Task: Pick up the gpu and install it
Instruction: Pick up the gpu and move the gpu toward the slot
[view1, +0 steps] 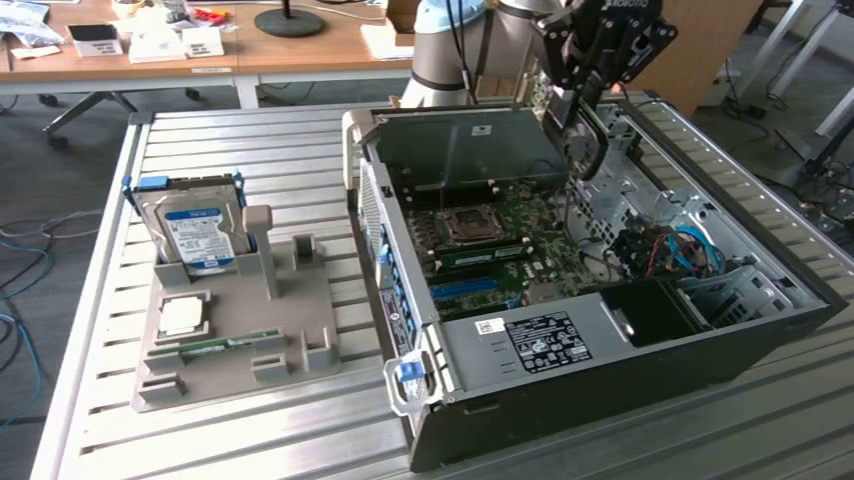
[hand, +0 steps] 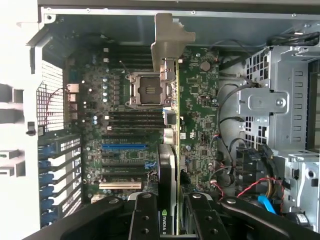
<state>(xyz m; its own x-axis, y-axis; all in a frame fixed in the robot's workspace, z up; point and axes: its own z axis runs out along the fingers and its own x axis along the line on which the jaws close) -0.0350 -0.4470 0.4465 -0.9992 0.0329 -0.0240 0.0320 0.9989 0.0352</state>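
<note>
End effector (hand: 172, 216) with gpu (hand: 168, 165) above motherboard (hand: 200, 115)

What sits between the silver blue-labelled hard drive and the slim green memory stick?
A square silver processor chip lies flat on the grey holder between them, in the exterior view.

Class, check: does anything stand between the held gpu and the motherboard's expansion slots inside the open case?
Nothing visible does. The gripper holds the gpu edge-on above the motherboard; the blue slot lies uncovered.
</note>
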